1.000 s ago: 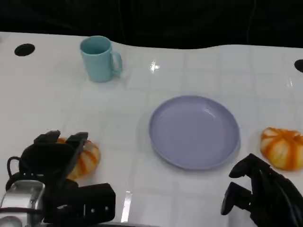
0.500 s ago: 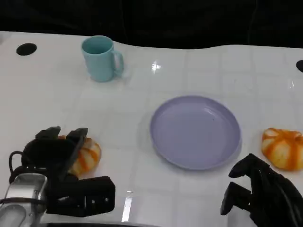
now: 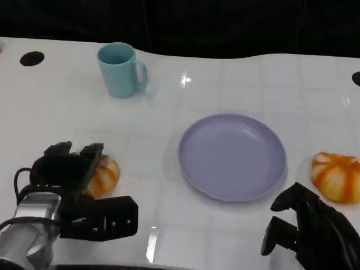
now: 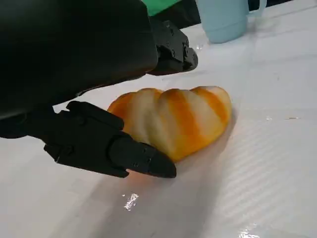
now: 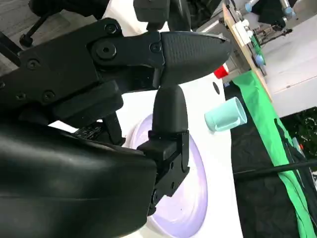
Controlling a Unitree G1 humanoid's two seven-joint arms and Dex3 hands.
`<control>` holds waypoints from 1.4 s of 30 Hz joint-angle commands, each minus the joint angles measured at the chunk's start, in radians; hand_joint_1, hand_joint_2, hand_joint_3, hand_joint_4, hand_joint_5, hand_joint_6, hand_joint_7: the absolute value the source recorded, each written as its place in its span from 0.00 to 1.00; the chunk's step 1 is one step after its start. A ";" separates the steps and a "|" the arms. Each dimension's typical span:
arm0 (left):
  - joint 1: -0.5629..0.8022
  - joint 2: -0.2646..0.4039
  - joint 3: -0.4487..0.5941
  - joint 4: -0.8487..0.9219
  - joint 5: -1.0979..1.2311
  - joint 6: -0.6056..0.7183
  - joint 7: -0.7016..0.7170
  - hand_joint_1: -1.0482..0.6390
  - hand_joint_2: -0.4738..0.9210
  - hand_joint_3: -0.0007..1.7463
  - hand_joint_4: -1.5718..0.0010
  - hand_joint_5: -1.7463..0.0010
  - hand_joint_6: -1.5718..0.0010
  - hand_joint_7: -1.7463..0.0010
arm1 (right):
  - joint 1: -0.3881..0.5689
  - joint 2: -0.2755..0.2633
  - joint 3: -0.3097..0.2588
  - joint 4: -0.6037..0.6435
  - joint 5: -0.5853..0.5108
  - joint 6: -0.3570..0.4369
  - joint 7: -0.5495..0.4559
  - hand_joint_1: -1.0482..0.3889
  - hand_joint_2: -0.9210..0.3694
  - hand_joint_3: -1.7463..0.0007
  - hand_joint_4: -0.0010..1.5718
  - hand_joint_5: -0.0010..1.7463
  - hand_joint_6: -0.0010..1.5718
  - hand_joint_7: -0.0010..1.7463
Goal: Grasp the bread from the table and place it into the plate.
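On the white table [image 3: 236, 84], the lavender plate [image 3: 232, 156] lies a little to the right of the middle and it has nothing in it. The bread nearest the left hand [image 3: 62, 171] is an orange and white striped bun [image 3: 103, 176] that lies flat on the table at about 9 o'clock from the plate, well apart from it. The left hand is over this bun from the near side; in the left wrist view one of its fingers [image 4: 143, 161] is low on the near side of the bun [image 4: 178, 119], touching it or almost, and the other fingers are above its far side with a gap, so the hand is around the bread with fingers apart and it does not grip it. A second striped bun [image 3: 336, 176] lies at about 3 o'clock from the plate, near the table's right edge. The right hand [image 3: 306, 228] is at about 5 o'clock from the plate, near this second bun but apart from it, and it holds nothing; its fingers are nearly closed in the right wrist view. A light blue mug [image 3: 120, 70] stands upright at about 10 o'clock from the plate, far from both hands.
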State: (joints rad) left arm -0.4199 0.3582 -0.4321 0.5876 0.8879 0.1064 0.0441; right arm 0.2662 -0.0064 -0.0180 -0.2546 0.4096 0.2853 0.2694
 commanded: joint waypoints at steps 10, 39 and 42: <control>-0.057 0.034 0.008 0.144 -0.171 -0.161 -0.075 0.44 1.00 0.08 0.68 0.91 0.69 0.96 | 0.001 -0.008 -0.006 0.002 -0.009 -0.019 0.000 0.34 0.00 0.76 0.45 1.00 0.27 0.98; -0.127 0.017 0.004 0.391 -0.230 -0.348 0.230 0.42 1.00 0.23 0.51 0.00 0.65 0.00 | -0.002 -0.006 -0.004 -0.001 -0.010 -0.014 -0.011 0.34 0.00 0.77 0.45 1.00 0.27 0.98; -0.122 0.021 0.013 0.367 -0.247 -0.364 0.238 0.43 1.00 0.24 0.49 0.00 0.64 0.00 | -0.003 -0.006 -0.004 0.000 -0.005 -0.013 -0.007 0.34 0.00 0.77 0.45 1.00 0.27 0.98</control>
State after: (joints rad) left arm -0.5588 0.3703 -0.4305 0.9668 0.6553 -0.2446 0.2836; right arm 0.2644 -0.0061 -0.0140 -0.2538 0.4060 0.2799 0.2639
